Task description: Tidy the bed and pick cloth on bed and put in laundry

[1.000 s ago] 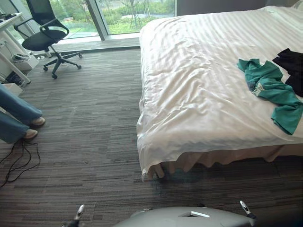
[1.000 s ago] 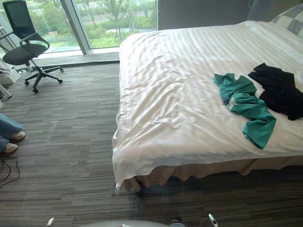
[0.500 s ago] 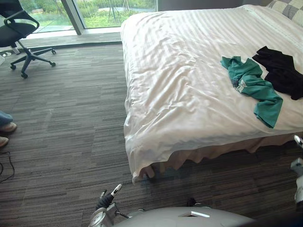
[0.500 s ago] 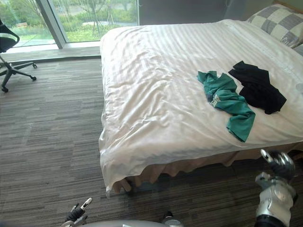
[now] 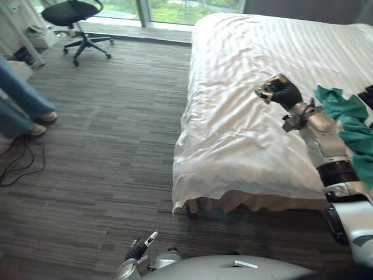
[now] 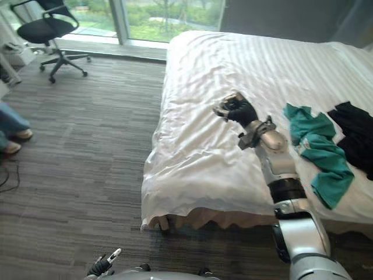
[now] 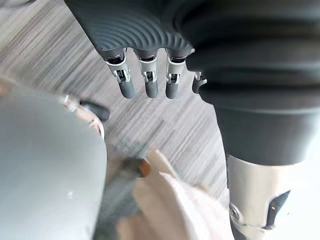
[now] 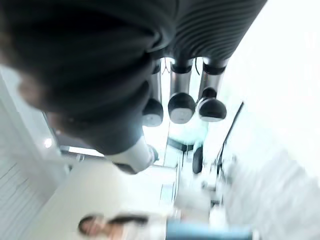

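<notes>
A green cloth (image 6: 315, 148) lies crumpled on the right part of the bed's white cover (image 6: 204, 87), with a black cloth (image 6: 356, 129) just beyond it to the right. My right hand (image 6: 238, 109) is raised above the middle of the cover, left of the green cloth and apart from it. Its fingers (image 8: 181, 107) are curled into a fist that holds nothing. Down by my body my left hand (image 5: 139, 251) hangs over the carpet, fingers (image 7: 146, 86) straight and empty.
The bed's near-left corner (image 5: 182, 201) overhangs grey carpet. A black office chair (image 5: 74, 13) stands by the window at the far left. A person's legs in jeans (image 5: 18, 104) stand on the left, near a low white unit (image 5: 36, 36).
My right arm has come up from low at the right to above the bed, and its fingers have curled shut. The camera has turned, shifting the whole picture. The left hand stays low.
</notes>
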Robot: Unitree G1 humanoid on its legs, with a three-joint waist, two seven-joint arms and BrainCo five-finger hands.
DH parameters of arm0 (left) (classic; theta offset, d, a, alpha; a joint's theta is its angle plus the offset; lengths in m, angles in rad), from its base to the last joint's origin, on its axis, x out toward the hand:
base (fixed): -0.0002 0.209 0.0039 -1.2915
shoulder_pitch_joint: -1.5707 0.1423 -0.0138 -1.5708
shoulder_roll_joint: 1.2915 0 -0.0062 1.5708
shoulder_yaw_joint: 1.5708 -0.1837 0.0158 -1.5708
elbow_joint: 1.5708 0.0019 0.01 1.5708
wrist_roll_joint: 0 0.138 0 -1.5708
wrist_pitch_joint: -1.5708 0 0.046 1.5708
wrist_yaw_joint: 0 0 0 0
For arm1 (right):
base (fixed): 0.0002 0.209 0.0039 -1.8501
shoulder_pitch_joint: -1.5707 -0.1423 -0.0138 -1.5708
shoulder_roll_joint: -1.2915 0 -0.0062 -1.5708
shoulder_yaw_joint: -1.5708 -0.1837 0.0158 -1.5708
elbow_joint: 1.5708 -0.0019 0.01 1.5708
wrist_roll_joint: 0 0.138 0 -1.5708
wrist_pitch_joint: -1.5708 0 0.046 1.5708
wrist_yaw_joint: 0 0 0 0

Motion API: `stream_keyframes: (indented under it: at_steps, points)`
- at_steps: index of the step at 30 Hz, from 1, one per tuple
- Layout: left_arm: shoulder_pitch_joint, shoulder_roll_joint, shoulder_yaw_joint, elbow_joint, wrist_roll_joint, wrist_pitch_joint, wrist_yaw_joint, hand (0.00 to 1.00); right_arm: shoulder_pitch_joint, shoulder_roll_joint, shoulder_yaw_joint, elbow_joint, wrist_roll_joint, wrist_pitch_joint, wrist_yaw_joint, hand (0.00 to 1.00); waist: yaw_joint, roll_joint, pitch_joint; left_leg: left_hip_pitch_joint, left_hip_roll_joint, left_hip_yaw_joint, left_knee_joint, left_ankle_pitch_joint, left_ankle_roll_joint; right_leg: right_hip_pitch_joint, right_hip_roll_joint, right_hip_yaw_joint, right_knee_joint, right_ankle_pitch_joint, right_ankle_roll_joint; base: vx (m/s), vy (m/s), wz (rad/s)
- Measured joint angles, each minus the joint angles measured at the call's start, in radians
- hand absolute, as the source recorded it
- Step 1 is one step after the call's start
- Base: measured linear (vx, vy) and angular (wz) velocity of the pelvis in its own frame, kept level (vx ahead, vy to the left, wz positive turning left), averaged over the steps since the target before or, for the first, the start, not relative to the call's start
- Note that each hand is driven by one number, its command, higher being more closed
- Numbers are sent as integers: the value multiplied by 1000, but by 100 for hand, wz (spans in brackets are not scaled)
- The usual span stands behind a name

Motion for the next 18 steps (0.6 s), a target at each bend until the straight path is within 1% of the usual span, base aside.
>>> stream_keyframes:
  at_steps: [1,2,3,4,5,7,8,9,10,11,12,13,14,16,17,18]
  points:
    - [-15,-1,-11,-6,-55,0,-20,0,-47,29,26,5,15,16,-1,100,18,1,28,-19,0,-22,3,7,3,-13,-6,-18,11,-2,-3,-94,-28,41]
    - [-26,-2,-18,-10,-75,0,-29,0,-73,44,30,6,16,22,-2,100,25,3,51,-34,0,-29,10,11,5,-23,-10,-26,23,-6,-8,-146,-20,44]
    - [-46,-4,-18,-40,-109,0,-50,0,-130,73,31,7,21,33,-8,100,45,4,102,-75,-1,-48,31,17,7,-64,-24,-36,67,-26,-6,-189,-3,40]
    - [-68,-5,-18,-79,-134,0,-66,0,-192,88,38,14,34,44,-30,100,56,5,163,-124,-2,-60,56,22,13,-118,-44,-45,129,-56,-4,-183,1,39]
    - [-79,-6,-18,-101,-147,0,-71,0,-222,92,41,20,34,49,-40,100,63,9,194,-148,-2,-71,70,25,16,-145,-52,-49,161,-65,-8,-195,13,41]
    - [-103,-5,-21,-180,-190,18,-94,0,-317,103,60,58,34,62,-76,100,76,21,301,-235,-10,-96,108,40,25,-247,-95,-63,278,-102,-15,-181,28,39]
    - [-105,-5,-33,-195,-207,27,-95,0,-333,103,65,65,36,73,-84,100,81,27,321,-256,-14,-104,117,43,28,-269,-104,-65,301,-109,-16,-142,42,32]
    - [-110,-5,-68,-204,-235,45,-100,0,-346,97,66,87,40,83,-92,100,94,39,336,-303,-23,-106,138,45,32,-322,-126,-67,342,-118,-17,-87,42,20]
    - [-112,-5,-82,-204,-256,58,-105,0,-350,94,66,103,47,94,-99,100,103,45,340,-328,-28,-108,148,45,32,-348,-134,-67,361,-121,-17,-87,53,27]
    - [-125,-4,-111,-204,-298,81,-109,0,-362,77,66,133,53,113,-114,100,117,68,352,-370,-39,-122,171,45,32,-387,-153,-71,395,-131,-17,-69,59,33]
    - [-142,-3,-140,-204,-324,101,-114,0,-368,47,64,164,53,127,-128,100,127,99,370,-409,-48,-135,194,46,34,-421,-171,-77,427,-133,-20,-68,59,35]
    - [-145,-3,-152,-205,-340,105,-117,0,-369,36,63,180,53,138,-135,100,132,112,376,-426,-52,-137,203,46,35,-438,-180,-77,441,-134,-21,-90,66,26]
    - [-157,-2,-185,-204,-377,109,-129,0,-369,18,59,233,52,164,-158,100,151,144,391,-477,-62,-138,221,49,39,-494,-201,-76,475,-138,-24,-64,40,11]
    - [-170,0,-209,-203,-385,109,-129,0,-366,13,56,277,43,171,-182,100,156,164,398,-510,-68,-141,223,57,52,-530,-210,-76,489,-141,-23,-59,18,11]
    - [-185,0,-230,-200,-385,108,-128,0,-360,11,51,319,22,171,-224,100,157,185,405,-538,-72,-143,226,64,60,-560,-218,-76,504,-142,-24,-58,5,14]
    - [-193,1,-247,-200,-385,106,-128,0,-353,10,43,345,13,171,-249,100,163,198,407,-553,-73,-143,227,67,64,-579,-220,-76,509,-143,-25,-76,-4,10]
